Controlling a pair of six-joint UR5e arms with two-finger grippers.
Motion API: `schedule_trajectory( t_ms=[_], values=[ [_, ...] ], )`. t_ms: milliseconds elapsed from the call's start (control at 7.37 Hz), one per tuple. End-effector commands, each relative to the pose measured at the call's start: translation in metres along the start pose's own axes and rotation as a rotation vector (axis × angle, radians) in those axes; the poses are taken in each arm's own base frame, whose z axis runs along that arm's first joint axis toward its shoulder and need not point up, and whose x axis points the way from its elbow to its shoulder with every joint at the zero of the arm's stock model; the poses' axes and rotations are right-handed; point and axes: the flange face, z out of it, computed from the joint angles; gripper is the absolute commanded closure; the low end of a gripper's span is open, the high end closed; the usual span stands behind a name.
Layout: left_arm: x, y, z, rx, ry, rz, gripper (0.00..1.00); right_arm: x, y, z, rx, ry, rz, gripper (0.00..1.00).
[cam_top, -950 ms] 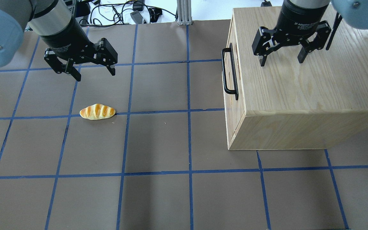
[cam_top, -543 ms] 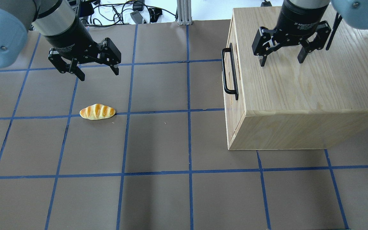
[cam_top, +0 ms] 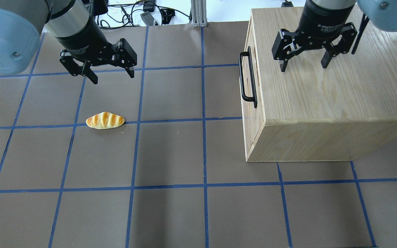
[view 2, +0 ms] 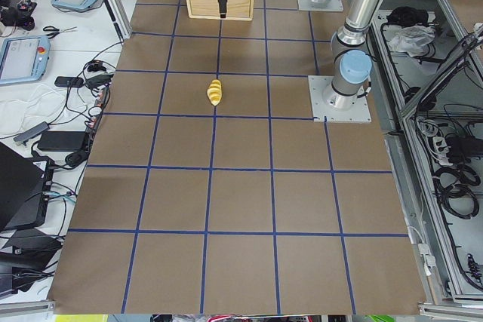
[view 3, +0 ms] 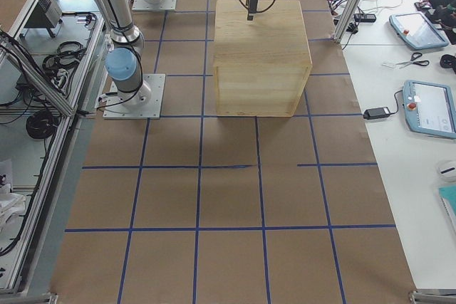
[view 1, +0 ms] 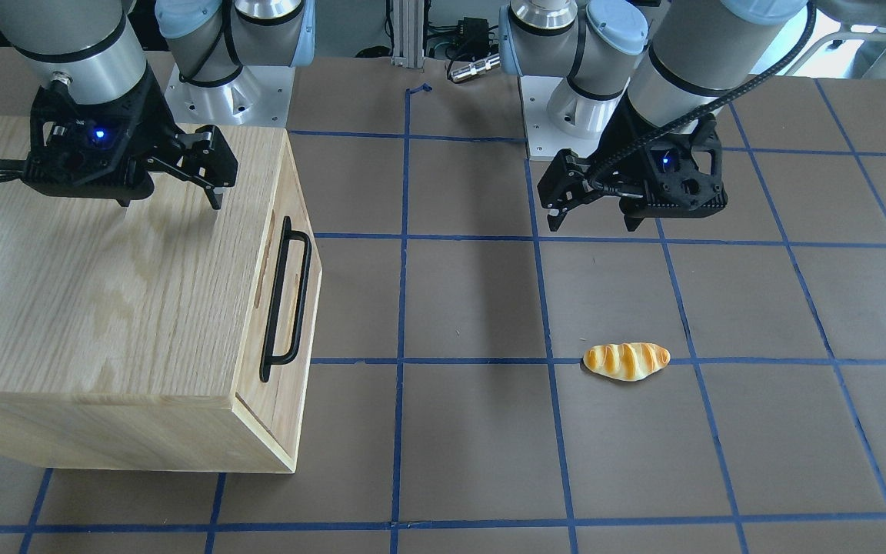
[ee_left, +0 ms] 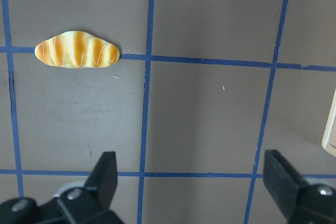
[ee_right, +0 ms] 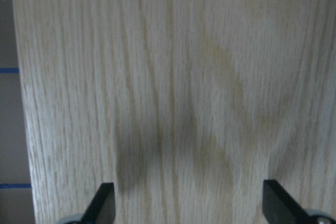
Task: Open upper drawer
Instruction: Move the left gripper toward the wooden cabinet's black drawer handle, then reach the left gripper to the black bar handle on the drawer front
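Nothing done yet: past the bread roll (cam_top: 105,120) near left, the upper drawer (view 1: 283,196) sits shut in the cabinet (cam_top: 322,93) on the right, handle (view 1: 301,296) untouched, my left gripper (cam_top: 112,78) spread wide over the table (cam_top: 171,155), my right gripper (cam_top: 303,68) spread above the cabinet top

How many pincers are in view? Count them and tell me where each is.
2. The left pincer hangs open over the table, on the robot's side of the bread. The right pincer hangs open above the cabinet top. None looks hidden.
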Motion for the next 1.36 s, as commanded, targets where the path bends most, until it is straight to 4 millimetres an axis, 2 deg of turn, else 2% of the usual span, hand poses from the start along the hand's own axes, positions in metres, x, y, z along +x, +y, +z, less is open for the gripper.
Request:
schedule_trajectory(
  t_ms=[0, 271, 814, 1086, 1221],
  values=[
    [0.028, -0.003, 0.014, 0.017, 0.007, 0.008, 0.00, 0.000, 0.000, 0.000, 0.001, 0.000, 0.001, 0.00],
    [0.073, -0.011, 0.039, 0.036, 0.098, -0.016, 0.00, 0.000, 0.000, 0.000, 0.001, 0.000, 0.001, 0.00],
    [0.125, -0.026, 0.079, 0.065, 0.216, -0.020, 0.00, 0.000, 0.000, 0.000, 0.001, 0.000, 0.001, 0.00],
    [0.150, -0.023, 0.096, 0.067, 0.228, -0.031, 0.00, 0.000, 0.000, 0.000, 0.001, 0.000, 0.001, 0.00],
    [0.168, -0.020, 0.096, 0.054, 0.266, -0.037, 0.00, 0.000, 0.000, 0.000, 0.001, 0.000, 0.000, 0.00]
  ],
)
